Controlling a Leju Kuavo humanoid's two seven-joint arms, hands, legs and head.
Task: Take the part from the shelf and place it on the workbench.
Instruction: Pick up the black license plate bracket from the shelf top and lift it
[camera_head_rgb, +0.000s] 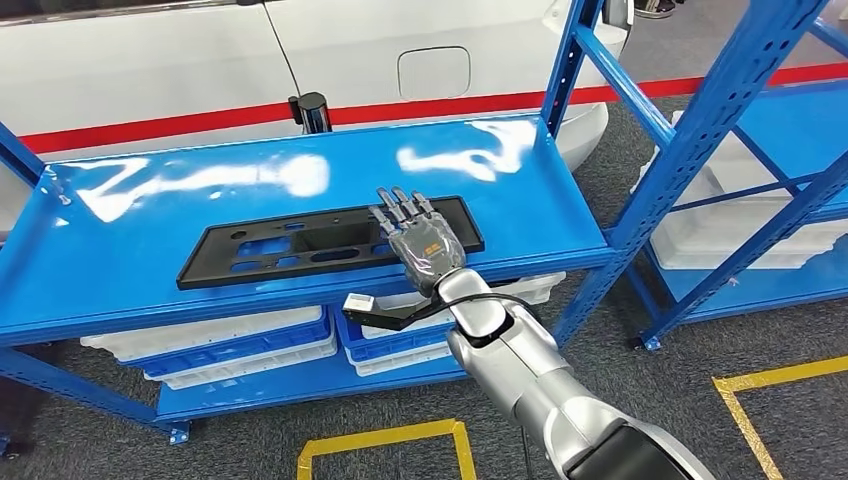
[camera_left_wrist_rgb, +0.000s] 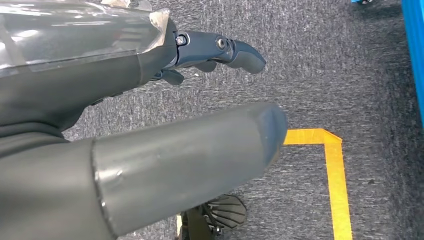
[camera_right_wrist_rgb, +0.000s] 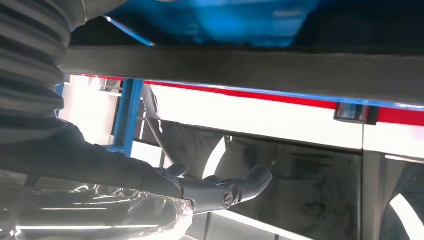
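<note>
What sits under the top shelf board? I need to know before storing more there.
Under the blue shelf board, white bins in blue trays sit on the lower level. The board hides their contents and whatever lies further back.

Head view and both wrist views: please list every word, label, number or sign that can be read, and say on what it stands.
No text can be read in any view.
Orange mark on the back of the right hand: too small and blurred to read.
Black part on the blue shelf: no lettering visible.
Yellow floor tape: plain lines, no writing.
</note>
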